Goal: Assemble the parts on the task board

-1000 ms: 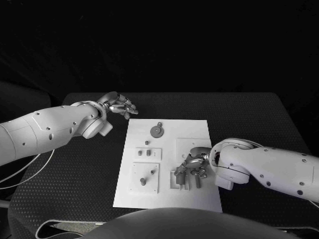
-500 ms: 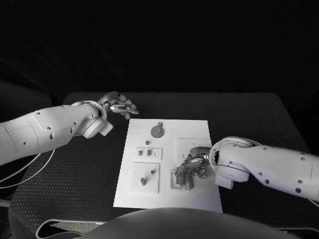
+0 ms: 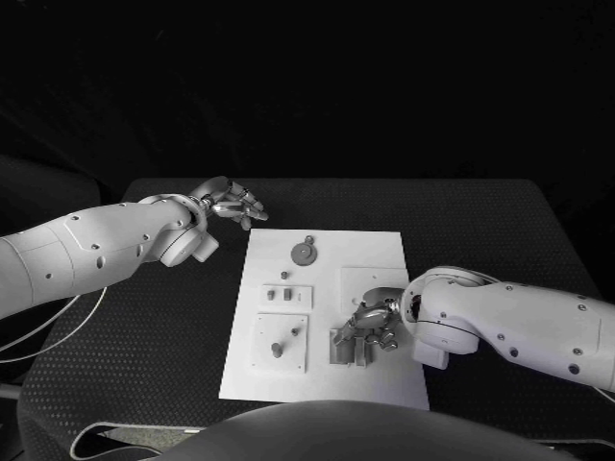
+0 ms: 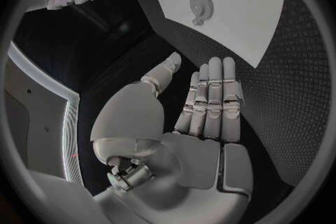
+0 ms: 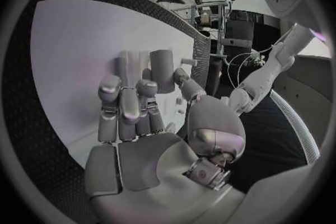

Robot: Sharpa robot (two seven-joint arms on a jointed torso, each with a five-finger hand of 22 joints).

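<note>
Here, the white task board [image 3: 377, 384] is seen lying in the middle of the black table [image 3: 141, 327], with the two white arms reaching in from either side; the right hand [image 3: 372, 322] is lowered over the near right part of the board, its fingers [image 5: 122, 106] curled down onto a cluster of upright grey parts [image 3: 349, 348]; in the right wrist view a grey cylindrical part [image 5: 162, 70] is seen standing just beyond the fingertips, between the thumb and the other fingers, though whether it is actually pinched cannot be told from the pictures.

The left hand [image 3: 229, 204] is held above the table just off the board's far left corner, apart from the board and from every part; in the left wrist view its fingers [image 4: 213, 95] are shown straight and pressed side by side, with the thumb set slightly away and nothing held.

Elsewhere on the board, a round gear-like part [image 3: 304, 254] is seen lying near the far edge, with a small peg [image 3: 307, 239] just beyond it; two small pieces [image 3: 287, 293] are set on an oblong plate in the board's left middle, and two further pegs are shown standing on a larger plate at the near left; the same gear [image 4: 200, 0] is caught in the left wrist view.
</note>
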